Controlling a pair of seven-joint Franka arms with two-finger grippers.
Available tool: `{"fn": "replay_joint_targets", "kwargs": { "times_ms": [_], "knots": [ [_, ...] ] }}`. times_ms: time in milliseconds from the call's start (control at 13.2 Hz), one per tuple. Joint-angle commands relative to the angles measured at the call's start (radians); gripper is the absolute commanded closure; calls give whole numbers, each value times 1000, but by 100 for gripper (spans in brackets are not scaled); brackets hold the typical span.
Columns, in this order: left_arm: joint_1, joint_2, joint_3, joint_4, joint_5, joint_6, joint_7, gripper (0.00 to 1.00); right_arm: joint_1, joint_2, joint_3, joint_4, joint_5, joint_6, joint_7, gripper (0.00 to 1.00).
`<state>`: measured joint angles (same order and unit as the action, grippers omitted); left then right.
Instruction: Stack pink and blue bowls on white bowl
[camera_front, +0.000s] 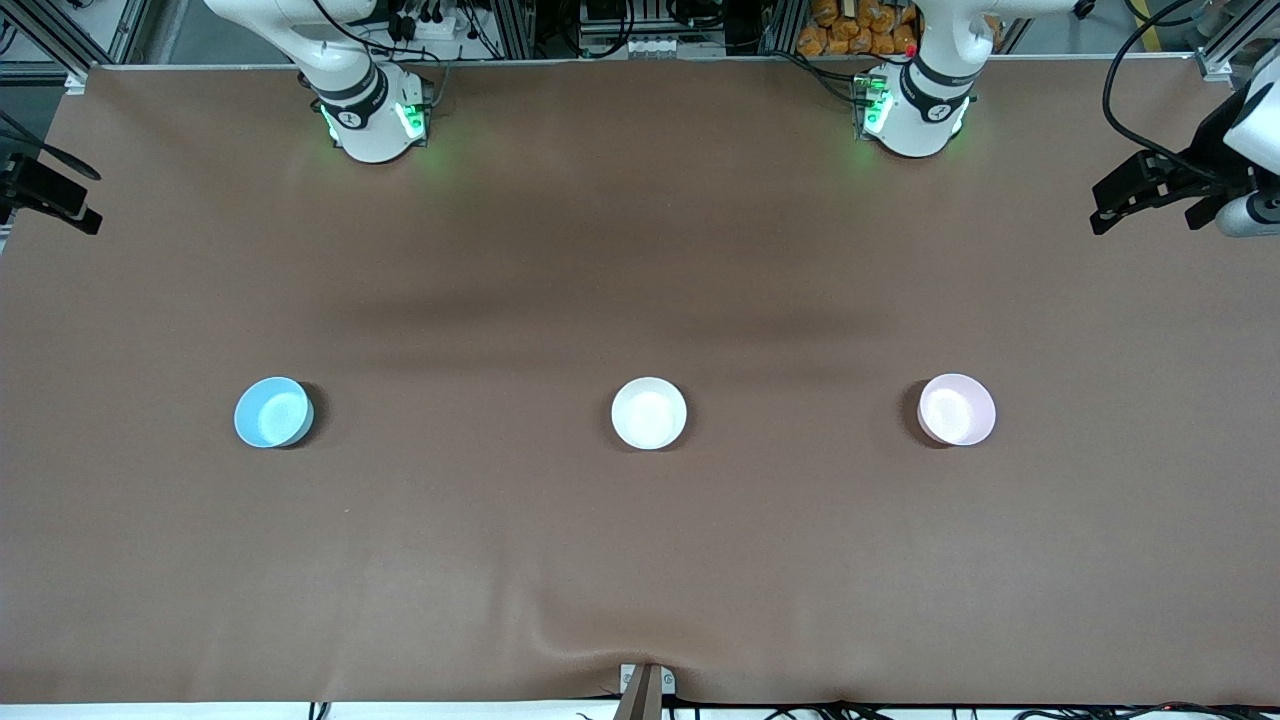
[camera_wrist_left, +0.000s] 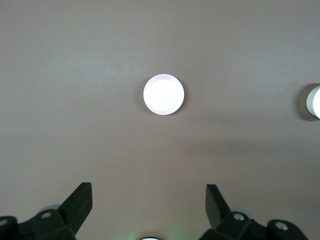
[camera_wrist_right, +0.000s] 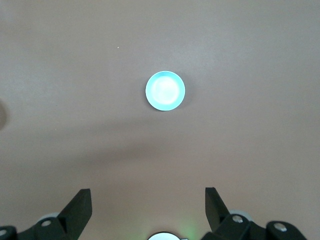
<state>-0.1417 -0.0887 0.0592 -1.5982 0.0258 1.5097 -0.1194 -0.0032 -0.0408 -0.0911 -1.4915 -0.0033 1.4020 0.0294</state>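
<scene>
Both pairs of fingers stand wide apart and hold nothing. The left gripper (camera_wrist_left: 149, 205) hangs high over the pink bowl (camera_front: 957, 409), the right gripper (camera_wrist_right: 148, 206) high over the blue bowl (camera_front: 273, 412); neither touches anything.

The three bowls sit in a row on the bench (camera_front: 640, 560), well apart and about equally near the front camera: blue toward the right arm's end, the white bowl (camera_front: 649, 412) in the middle, pink toward the left arm's end. All stand upright and empty. Nothing is stacked yet, so the step in hand looks like the first reach for a coloured bowl.

To do it well, an arm should come straight down and set one finger inside the rim and one outside, pinching the wall at one side. The glossy surface may slip, so the grip should be firm and low on the wall. Only one arm should go to the white bowl at a time, since both would otherwise meet in the middle.
</scene>
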Motion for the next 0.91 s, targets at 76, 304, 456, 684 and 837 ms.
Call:
{"fn": "replay_joint_targets", "kwargs": {
  "times_ms": [76,304,456,684,837],
  "knots": [
    [-1,15,2,34,19,-25,15,0,-4,2,4,5,11,-2,-6,0],
    [1,17,5,34,23,-25,18,0,-4,2,4,5,11,-2,-6,0],
    [1,23,7,29,22,-25,47,0,-4,2,4,5,11,-2,-6,0],
    [1,26,7,8,22,-26,60,0,-4,2,4,5,11,-2,-6,0],
    [1,44,5,4,20,-23,58,0,-4,2,4,5,11,-2,-6,0]
  ]
}}
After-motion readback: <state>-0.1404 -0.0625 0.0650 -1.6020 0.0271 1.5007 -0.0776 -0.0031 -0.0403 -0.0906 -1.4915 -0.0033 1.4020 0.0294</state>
